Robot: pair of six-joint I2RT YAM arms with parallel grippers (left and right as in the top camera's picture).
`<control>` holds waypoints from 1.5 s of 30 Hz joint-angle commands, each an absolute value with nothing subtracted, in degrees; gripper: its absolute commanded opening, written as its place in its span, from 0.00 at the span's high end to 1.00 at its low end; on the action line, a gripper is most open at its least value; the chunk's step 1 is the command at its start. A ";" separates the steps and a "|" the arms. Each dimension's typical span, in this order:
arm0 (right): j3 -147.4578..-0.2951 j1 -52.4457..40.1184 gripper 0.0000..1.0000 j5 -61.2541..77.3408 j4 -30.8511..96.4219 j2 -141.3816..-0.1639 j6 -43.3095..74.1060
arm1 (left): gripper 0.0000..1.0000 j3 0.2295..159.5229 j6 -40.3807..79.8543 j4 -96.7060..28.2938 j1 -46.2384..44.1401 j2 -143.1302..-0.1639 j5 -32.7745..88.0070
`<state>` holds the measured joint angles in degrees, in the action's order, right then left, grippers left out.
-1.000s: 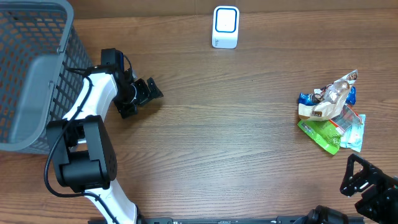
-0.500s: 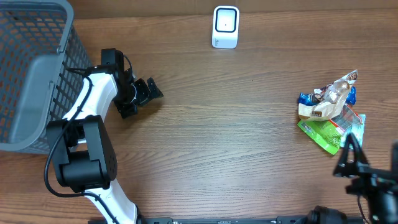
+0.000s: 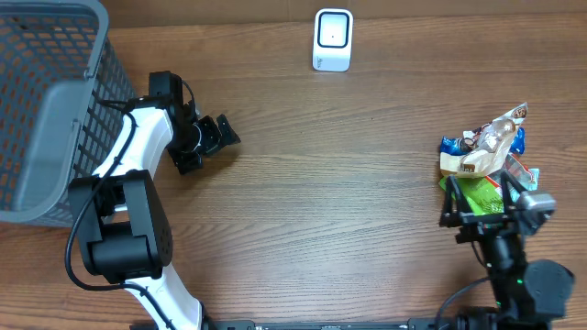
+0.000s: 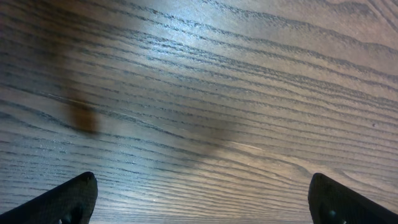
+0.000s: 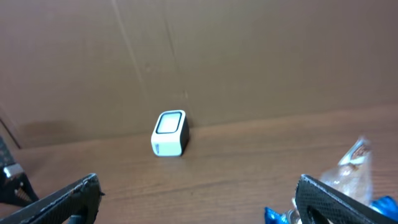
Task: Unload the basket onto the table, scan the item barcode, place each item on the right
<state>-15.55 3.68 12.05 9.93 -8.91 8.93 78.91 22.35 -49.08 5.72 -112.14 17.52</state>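
Snack packets (image 3: pixel 484 160): a small heap at the right side of the tabletop (image 3: pixel 348 192), well apart from everything else on it. Contents: a green packet lowest, a tan and clear wrapper on top, blue wrappers showing at the far edges. No barcode is legible in any view. The right wrist view catches only the heap's upper corner (image 5: pixel 359 163) at lower right.

Scanner (image 3: pixel 332 39): white, upright, with a pale window on its face. It stands at the far edge of the tabletop near the middle, alone. In the right wrist view (image 5: pixel 169 132) it sits ahead and to the left, against a brown backdrop.

Right gripper (image 3: pixel 479 213): at the near side of the heap, overlapping the green packet from above. It is held clear of the packets, not touching them. Fingers spread wide, nothing between them (image 5: pixel 202 199).

Left gripper (image 3: pixel 218 135): on the left side of the tabletop, just beside the basket (image 3: pixel 41 87). Fingers spread wide and holding nothing; only bare wood grain lies between the tips (image 4: pixel 204 196).

Basket: grey perforated plastic, occupying the far left corner.
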 commanded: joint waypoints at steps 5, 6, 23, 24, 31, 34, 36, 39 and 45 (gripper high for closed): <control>-7.49 -1.63 0.00 1.96 5.67 -7.07 8.49 | 0.00 79.70 22.28 -49.01 5.54 -112.16 17.39; -6.76 -2.13 0.00 0.80 5.65 -6.74 8.49 | 0.00 79.70 22.28 -49.04 5.56 -112.16 17.41; -0.47 -3.27 0.00 0.03 4.73 -0.12 8.51 | 0.00 79.70 22.28 -49.01 5.56 -112.16 17.39; -0.47 -3.25 0.00 0.05 4.73 -0.12 8.51 | 0.00 79.70 22.28 -49.04 5.56 -112.16 17.39; -0.47 -3.25 0.00 0.03 4.75 -0.16 8.51 | 0.00 79.70 22.26 -49.01 5.56 -112.16 17.39; -0.47 -3.25 0.00 0.05 4.75 -0.16 8.51 | 0.00 79.70 22.28 -49.01 5.56 -112.16 17.39; -0.47 -3.25 0.00 0.03 4.75 -0.16 8.51 | 0.00 79.70 22.26 -49.04 5.56 -112.16 17.41; -0.47 -3.25 0.00 0.05 4.75 -0.16 8.51 | 0.00 79.70 22.26 -49.01 5.56 -112.16 17.39; -0.47 -3.25 0.00 0.03 4.75 -0.16 8.51 | 0.00 79.70 22.26 -49.01 5.56 -112.16 17.41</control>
<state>-1.06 -2.79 0.62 5.15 -0.84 8.88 78.91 22.35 -49.10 5.72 -112.14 17.54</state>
